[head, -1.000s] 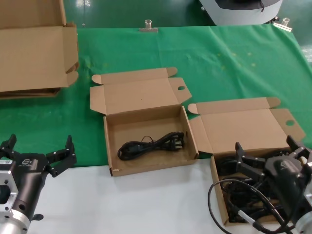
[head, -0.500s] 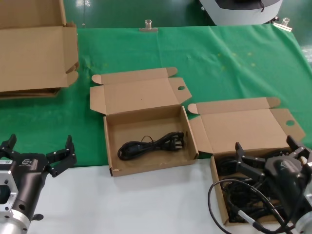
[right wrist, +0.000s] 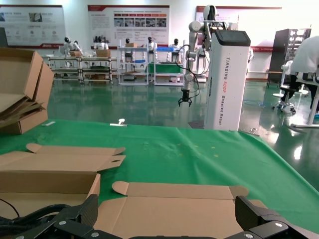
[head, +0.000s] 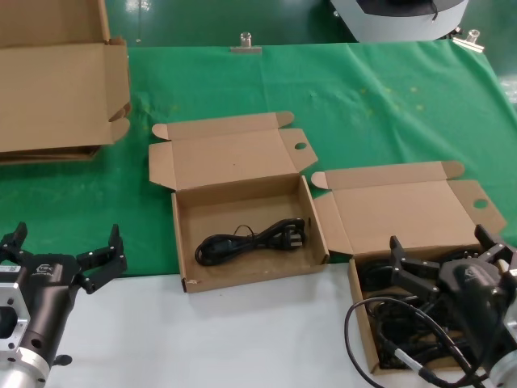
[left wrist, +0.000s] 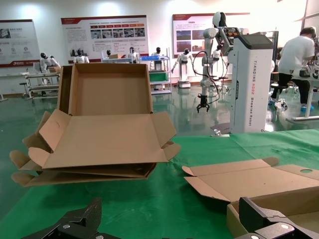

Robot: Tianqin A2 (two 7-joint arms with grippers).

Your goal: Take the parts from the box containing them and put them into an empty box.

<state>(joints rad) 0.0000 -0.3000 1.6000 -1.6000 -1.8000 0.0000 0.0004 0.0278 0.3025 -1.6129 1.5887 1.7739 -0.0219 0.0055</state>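
Several black power cords, the parts (head: 378,279), lie tangled in the box containing them (head: 404,212) at the near right, its lid folded back. My right gripper (head: 440,242) hangs open just above those cords, holding nothing; in the right wrist view that gripper (right wrist: 167,204) faces the brown lid (right wrist: 174,209). The other box (head: 234,212) stands open in the middle, with one black cord (head: 250,238) lying on its floor. My left gripper (head: 66,234) waits open at the near left, over the cloth's edge; the left wrist view shows the gripper (left wrist: 172,209) above green cloth.
Open cardboard boxes (head: 48,89) are stacked at the far left, also seen as a stack (left wrist: 99,139) ahead of the left wrist. Green cloth (head: 363,105) covers the far table; a white surface (head: 242,339) runs along the front. A metal clip (head: 245,40) sits at the far edge.
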